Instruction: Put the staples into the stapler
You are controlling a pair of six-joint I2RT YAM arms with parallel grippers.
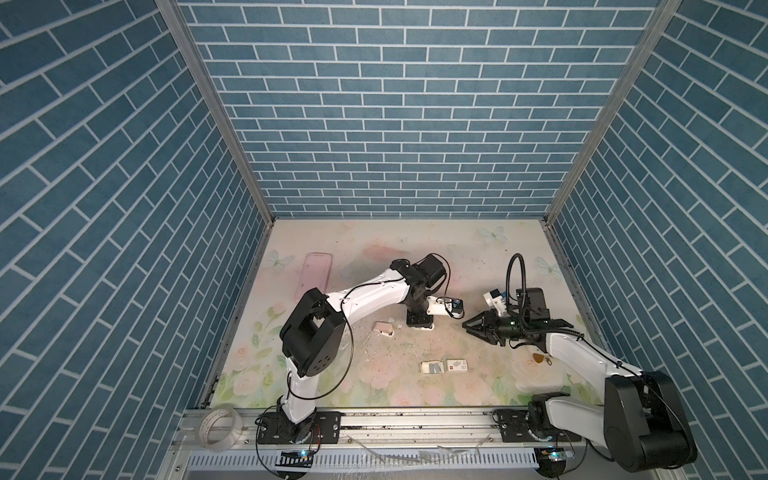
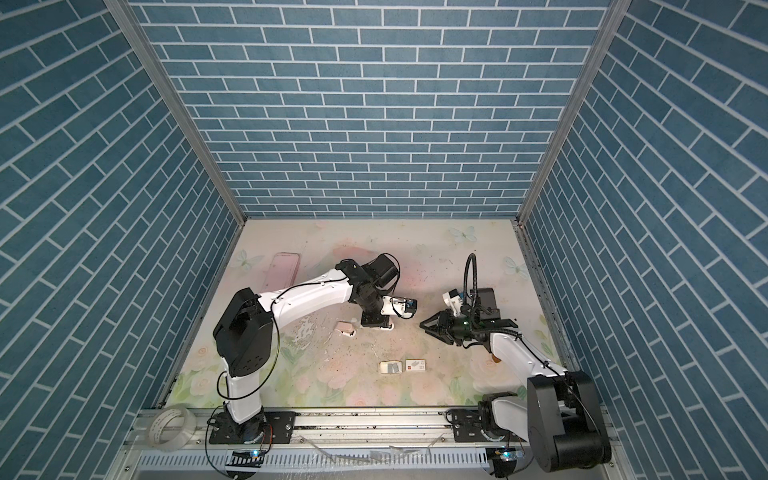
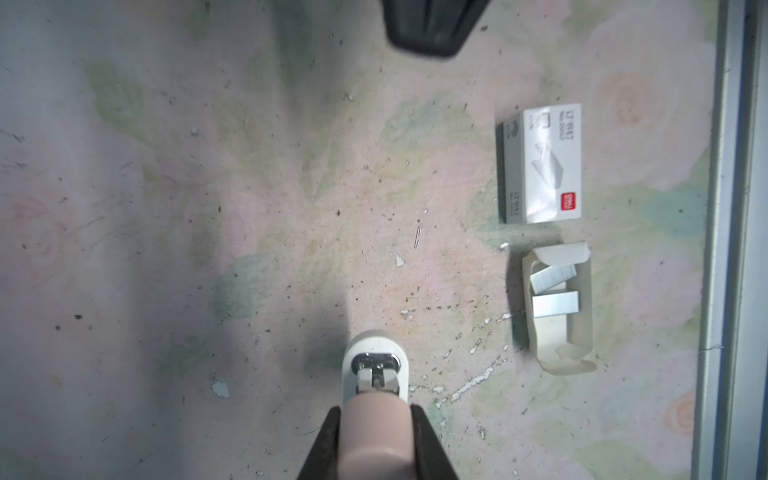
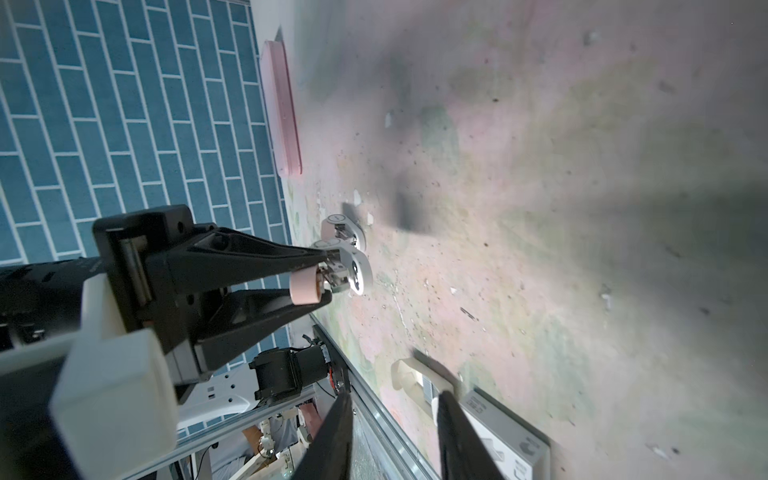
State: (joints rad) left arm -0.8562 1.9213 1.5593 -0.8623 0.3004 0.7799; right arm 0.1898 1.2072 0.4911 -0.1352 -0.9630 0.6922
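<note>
With the left claw (image 3: 376,415) clamping the open stapler (image 3: 374,361), the empty, half-parted right claw (image 4: 394,397) must next pinch that stapler too.

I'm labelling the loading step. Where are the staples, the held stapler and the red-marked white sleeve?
staples (image 3: 555,301): left wrist view, middle of a grey strip.
stapler (image 3: 374,340): left wrist view, white nose.
white sleeve (image 3: 548,166): left wrist view, printed top face.

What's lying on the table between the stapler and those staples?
Only bare, speckled table between the stapler and the staples; the left wrist view shows it.
</note>
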